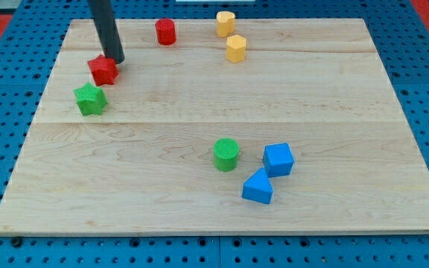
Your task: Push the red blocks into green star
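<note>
With no fingers to open or shut, the tip [116, 59] presses the red star-like block [103, 70] from its 1 o'clock, just short of the green star [90, 99], while the red cylinder [165, 32] waits untouched at the table's [199, 208] 11 o'clock.

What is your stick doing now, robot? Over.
My tip at the red star block, its upper right edge. Green star just below-left, small gap. Red cylinder still far off. Path clear.

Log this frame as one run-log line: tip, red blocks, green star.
my tip: at upper right edge of red star block | red star block: just above-right of green star | red cylinder: far off, near top edge
</note>
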Controlling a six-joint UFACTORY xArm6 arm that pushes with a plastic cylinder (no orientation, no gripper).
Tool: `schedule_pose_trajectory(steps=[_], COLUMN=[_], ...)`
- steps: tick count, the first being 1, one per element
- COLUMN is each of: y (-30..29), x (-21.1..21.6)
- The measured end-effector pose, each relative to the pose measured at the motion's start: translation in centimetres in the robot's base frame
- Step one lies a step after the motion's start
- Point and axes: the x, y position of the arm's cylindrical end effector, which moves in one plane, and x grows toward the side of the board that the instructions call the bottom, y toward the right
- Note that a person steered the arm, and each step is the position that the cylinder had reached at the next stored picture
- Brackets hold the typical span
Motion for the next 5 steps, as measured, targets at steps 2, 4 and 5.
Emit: schedule_pose_trajectory(steps=[2, 4, 5], y=[6.7, 12.2, 14.7], x=[1.6, -5.8, -7.6])
